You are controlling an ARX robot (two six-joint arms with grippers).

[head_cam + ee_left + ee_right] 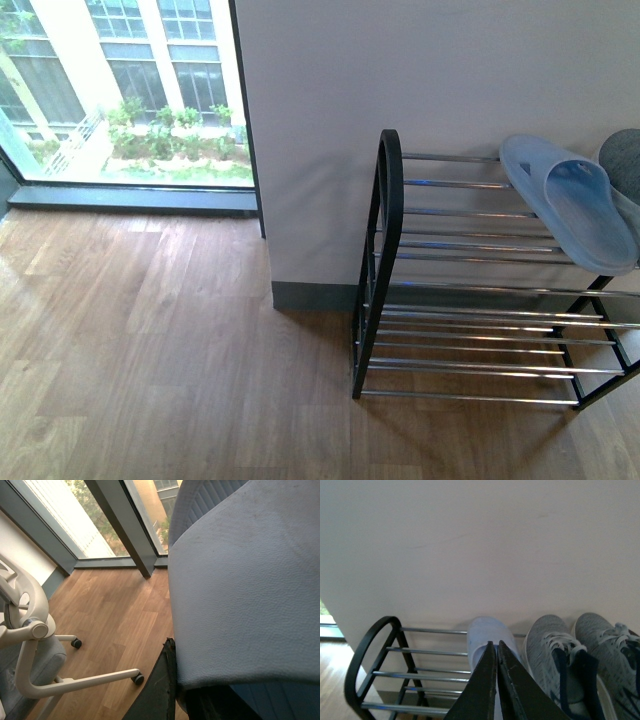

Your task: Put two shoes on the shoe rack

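While the rack (480,300) stands against the pale wall (420,70), black metal frame with a rounded end loop and thin chrome bars for shelves, one pale blue slide (575,205) lies on its top tier, smooth moulded plastic, toe toward the wall. Just beside it, the right wrist view shows two grey sneakers (580,655): knit uppers, white laces, navy collars, side by side on the same tier. Right gripper (497,680) points toward the slide, its dark tapered fingers pressed together, nothing between them. Left gripper (172,680) clamps a second pale blue slide (245,590), pebbled-texture strap filling the left wrist view, ribbed footbed behind. Below it: wood-plank floor (115,620), white office chair (30,645) with castors, a floor-length window (120,90).
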